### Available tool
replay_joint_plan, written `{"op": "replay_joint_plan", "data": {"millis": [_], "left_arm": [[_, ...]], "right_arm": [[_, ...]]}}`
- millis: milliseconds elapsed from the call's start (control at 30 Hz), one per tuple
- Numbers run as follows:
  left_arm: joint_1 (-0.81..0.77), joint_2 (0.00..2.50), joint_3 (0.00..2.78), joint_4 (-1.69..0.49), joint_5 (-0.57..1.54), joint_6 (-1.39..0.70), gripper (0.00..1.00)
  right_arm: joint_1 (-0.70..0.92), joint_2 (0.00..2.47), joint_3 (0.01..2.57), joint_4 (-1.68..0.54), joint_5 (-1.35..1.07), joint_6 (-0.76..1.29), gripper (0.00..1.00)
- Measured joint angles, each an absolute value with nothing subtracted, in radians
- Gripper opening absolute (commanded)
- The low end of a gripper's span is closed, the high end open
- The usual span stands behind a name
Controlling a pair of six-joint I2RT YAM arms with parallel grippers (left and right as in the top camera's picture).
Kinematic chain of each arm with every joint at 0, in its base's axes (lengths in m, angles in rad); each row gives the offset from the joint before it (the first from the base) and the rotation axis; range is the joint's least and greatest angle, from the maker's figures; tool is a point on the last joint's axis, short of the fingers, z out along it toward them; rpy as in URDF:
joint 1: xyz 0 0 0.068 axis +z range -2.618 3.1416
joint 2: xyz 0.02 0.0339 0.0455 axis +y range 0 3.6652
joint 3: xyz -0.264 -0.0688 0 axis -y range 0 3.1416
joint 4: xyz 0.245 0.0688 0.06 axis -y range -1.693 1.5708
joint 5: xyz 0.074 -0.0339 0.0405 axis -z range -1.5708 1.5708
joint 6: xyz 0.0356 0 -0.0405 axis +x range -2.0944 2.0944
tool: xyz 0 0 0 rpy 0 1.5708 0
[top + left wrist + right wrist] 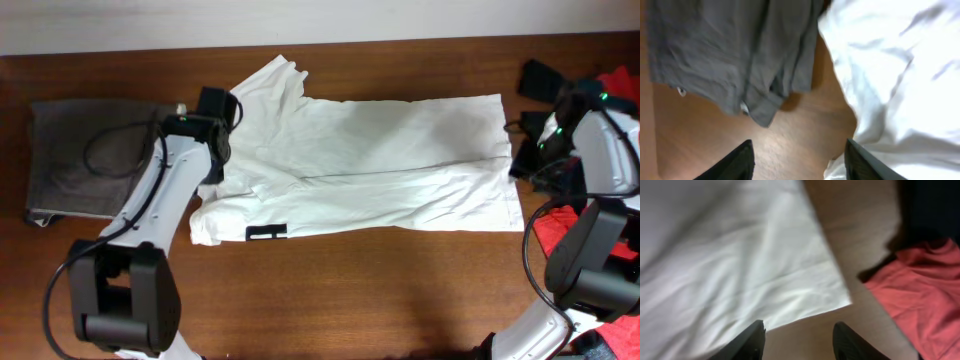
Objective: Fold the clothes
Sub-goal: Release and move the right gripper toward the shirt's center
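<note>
A white shirt (370,165) lies spread flat across the middle of the table, collar end at the left, with a black label at its front left hem. My left gripper (218,120) is open and empty at the shirt's left edge; in the left wrist view (799,160) its jaws hang over bare wood, the white shirt (900,75) beside the right finger. My right gripper (528,160) is open and empty at the shirt's right hem; in the right wrist view (799,342) the hem corner (835,297) lies just ahead of the jaws.
A folded grey garment (85,155) lies at the far left, also in the left wrist view (730,50). A pile of red clothes (570,235) and dark clothes (545,80) sits at the right edge; the red cloth (920,290) shows in the right wrist view.
</note>
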State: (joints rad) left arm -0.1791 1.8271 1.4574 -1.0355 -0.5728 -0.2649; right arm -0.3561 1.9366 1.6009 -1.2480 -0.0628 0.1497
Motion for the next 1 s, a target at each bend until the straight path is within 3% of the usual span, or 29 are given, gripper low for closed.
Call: {"op": "replay_joint_plan", "data": {"millis": [67, 100, 133, 200, 467, 1000], "left_arm": [[-0.179, 1.818, 1.492, -1.040, -0.544, -0.266, 0.13], [-0.179, 1.813, 1.504, -1.040, -0.516, -0.267, 0.01], [-0.177, 1.808, 1.512, -1.040, -0.478, -0.265, 0.01], [-0.176, 1.804, 1.519, -1.040, -0.391, -0.263, 0.01], [-0.166, 1.808, 1.518, -1.046, -0.155, -0.277, 0.00], [0.053, 1.878, 1.426, -1.005, 0.249, -0.294, 0.00]], "right_arm": [[-0.349, 1.937, 1.649, -1.294, -0.131, 0.097, 0.37], [-0.342, 1.937, 1.664, -1.308, -0.160, 0.075, 0.27], [-0.332, 1.937, 1.673, -1.319, -0.189, 0.057, 0.12], [-0.299, 1.937, 1.679, -1.335, -0.246, 0.009, 0.04], [-0.053, 1.937, 1.679, -1.325, -0.368, -0.112, 0.04], [0.443, 1.997, 1.679, -1.030, -0.386, -0.131, 0.04]]}}
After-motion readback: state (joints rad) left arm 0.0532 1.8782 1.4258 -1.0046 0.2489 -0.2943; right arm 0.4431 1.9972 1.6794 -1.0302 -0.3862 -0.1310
